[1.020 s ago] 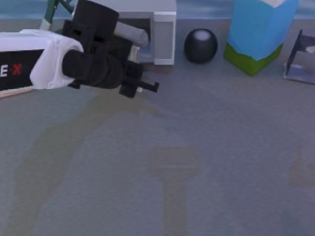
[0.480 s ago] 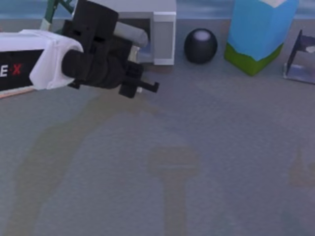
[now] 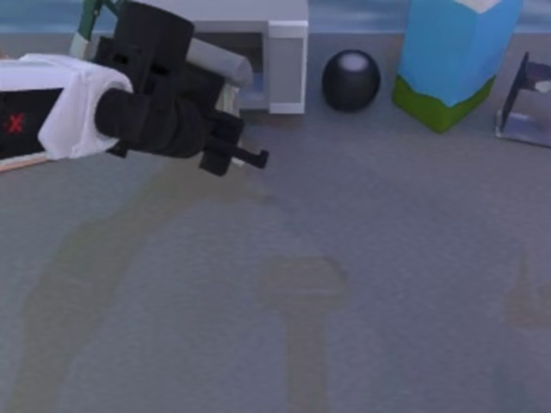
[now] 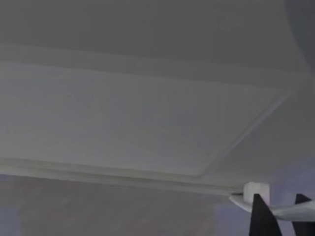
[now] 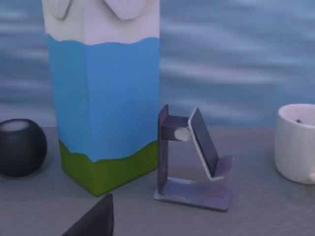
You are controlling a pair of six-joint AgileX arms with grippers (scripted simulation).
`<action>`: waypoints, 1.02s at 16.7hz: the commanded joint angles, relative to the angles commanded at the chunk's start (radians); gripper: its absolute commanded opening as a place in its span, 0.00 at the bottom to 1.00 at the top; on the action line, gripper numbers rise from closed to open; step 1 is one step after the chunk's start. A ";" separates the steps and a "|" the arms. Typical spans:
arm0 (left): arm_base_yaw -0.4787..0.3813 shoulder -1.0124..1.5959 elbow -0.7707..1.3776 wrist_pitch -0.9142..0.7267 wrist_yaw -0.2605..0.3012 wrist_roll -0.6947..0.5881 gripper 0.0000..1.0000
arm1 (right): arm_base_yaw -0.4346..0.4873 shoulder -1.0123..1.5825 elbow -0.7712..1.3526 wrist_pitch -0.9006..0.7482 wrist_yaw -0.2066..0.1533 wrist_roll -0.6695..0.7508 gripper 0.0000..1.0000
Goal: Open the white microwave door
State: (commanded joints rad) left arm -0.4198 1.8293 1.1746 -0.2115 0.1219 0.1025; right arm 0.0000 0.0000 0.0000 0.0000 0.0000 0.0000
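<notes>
Microwave: the white microwave stands at the far edge of the table, left of the middle in the top view. Its control strip faces the front on its right side, and the grey cavity shows beside it.

Door: the microwave door is swung out from the cavity. In the top view only a grey slanted part of it shows above the arm. In the left wrist view the framed panel with its window fills almost the whole picture, very close to the camera.

Left gripper: the left gripper is in front of the microwave's opening, low and just beside the door. In the left wrist view two dark fingertips stand at the thin white handle edge, one on each side, pinching it.

Door relative to gripper: the door panel lies behind and above the fingers; the handle edge lies between them.

Right gripper: only one dark fingertip shows in the right wrist view; I cannot tell its state. The arm is out of the top view.

Other things: a black ball right of the microwave, then a blue-and-green carton, a phone stand and a white mug.
</notes>
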 joint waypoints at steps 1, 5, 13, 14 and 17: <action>0.000 0.000 0.000 0.000 0.000 0.000 0.00 | 0.000 0.000 0.000 0.000 0.000 0.000 1.00; 0.000 0.000 0.000 0.000 0.000 0.000 0.00 | 0.000 0.000 0.000 0.000 0.000 0.000 1.00; 0.000 0.000 0.000 0.000 0.000 0.000 0.00 | 0.000 0.000 0.000 0.000 0.000 0.000 1.00; 0.000 0.000 0.000 0.000 0.000 0.000 0.00 | 0.000 0.000 0.000 0.000 0.000 0.000 1.00; 0.000 0.000 0.000 0.000 0.000 0.000 0.00 | 0.000 0.000 0.000 0.000 0.000 0.000 1.00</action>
State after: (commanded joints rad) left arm -0.4198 1.8293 1.1746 -0.2115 0.1219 0.1025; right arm 0.0000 0.0000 0.0000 0.0000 0.0000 0.0000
